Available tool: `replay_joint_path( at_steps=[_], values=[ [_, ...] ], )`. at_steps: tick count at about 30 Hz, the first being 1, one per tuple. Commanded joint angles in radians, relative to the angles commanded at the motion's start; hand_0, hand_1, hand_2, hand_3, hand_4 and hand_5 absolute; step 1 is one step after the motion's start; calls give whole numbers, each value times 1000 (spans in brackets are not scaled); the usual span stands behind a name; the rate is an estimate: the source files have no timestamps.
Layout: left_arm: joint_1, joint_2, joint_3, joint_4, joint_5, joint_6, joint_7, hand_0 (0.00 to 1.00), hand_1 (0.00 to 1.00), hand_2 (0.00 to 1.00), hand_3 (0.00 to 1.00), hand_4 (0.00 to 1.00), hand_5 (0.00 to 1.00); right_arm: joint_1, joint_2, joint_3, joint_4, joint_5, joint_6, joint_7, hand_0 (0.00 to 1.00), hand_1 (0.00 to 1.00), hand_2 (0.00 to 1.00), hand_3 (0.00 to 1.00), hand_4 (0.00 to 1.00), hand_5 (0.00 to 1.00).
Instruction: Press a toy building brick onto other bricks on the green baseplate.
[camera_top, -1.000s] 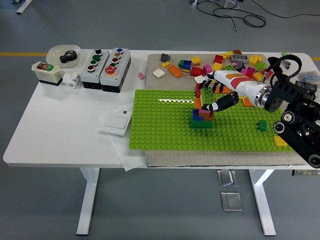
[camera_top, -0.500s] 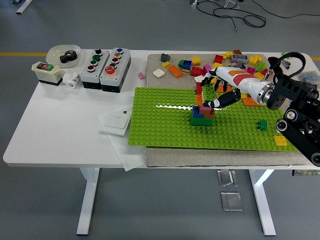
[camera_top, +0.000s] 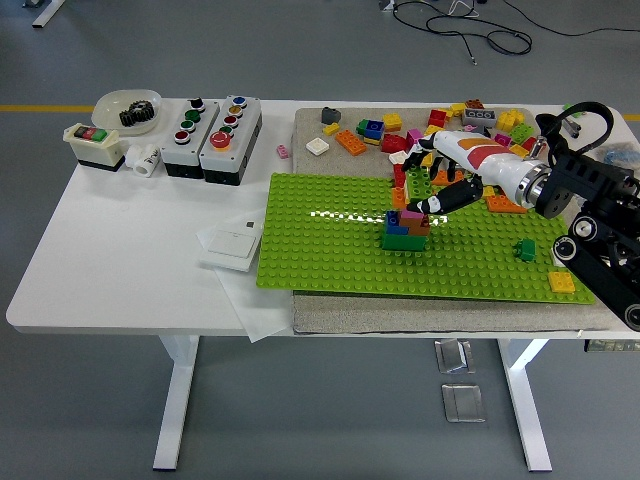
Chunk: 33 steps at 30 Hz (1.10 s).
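One hand works here: the right hand (camera_top: 440, 190) reaches in from the right of the frame, fingers curled down and pinching the top brick (camera_top: 415, 214) of the small stack (camera_top: 403, 229) at the centre of the green baseplate (camera_top: 330, 245), probably bearing down to seat it. The stack stands upright on the studs; which way the brick's long axis runs, I cannot tell.

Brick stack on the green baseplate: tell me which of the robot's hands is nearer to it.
Right. The right hand comes in from the right and sits at the top of the brick stack on the green baseplate. The left hand is not in view.
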Motion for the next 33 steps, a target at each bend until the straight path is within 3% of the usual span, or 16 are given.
replay_joint_path(
  at_steps=[13, 14, 19, 20, 31, 32, 33],
  values=[
    [-1, 1, 3, 0, -6, 1, 0, 870, 833, 826, 629, 711, 634, -1, 1, 5, 1, -1, 7, -3, 320, 449, 536, 555, 801, 203],
    [-1, 1, 4, 0, -7, 1, 0, 870, 833, 827, 628, 711, 635, -1, 1, 6, 1, -2, 11, -5, 325, 457, 547, 627, 826, 202],
    [-1, 1, 8, 0, -12, 1, 0, 870, 833, 827, 628, 711, 635, -2, 1, 8, -1, -7, 30, -9, 325, 457, 547, 627, 826, 202],
    [0, 1, 9, 0, -13, 0, 0, 870, 833, 826, 629, 711, 634, -2, 1, 8, -2, -10, 35, -11, 387, 554, 670, 802, 998, 283],
    [0, 1, 9, 0, -15, 0, 1, 870, 833, 827, 629, 711, 635, -3, 0, 13, -4, -22, 72, -21, 436, 585, 707, 827, 998, 321],
    [0, 1, 10, 0, -15, 0, 1, 870, 833, 827, 630, 711, 634, -3, -1, 13, -5, -21, 72, -20, 511, 631, 765, 890, 998, 354],
    [0, 1, 10, 0, -15, 0, 1, 870, 833, 827, 630, 711, 634, -3, -1, 13, -5, -21, 72, -20, 511, 631, 765, 890, 998, 354]
  ],
)
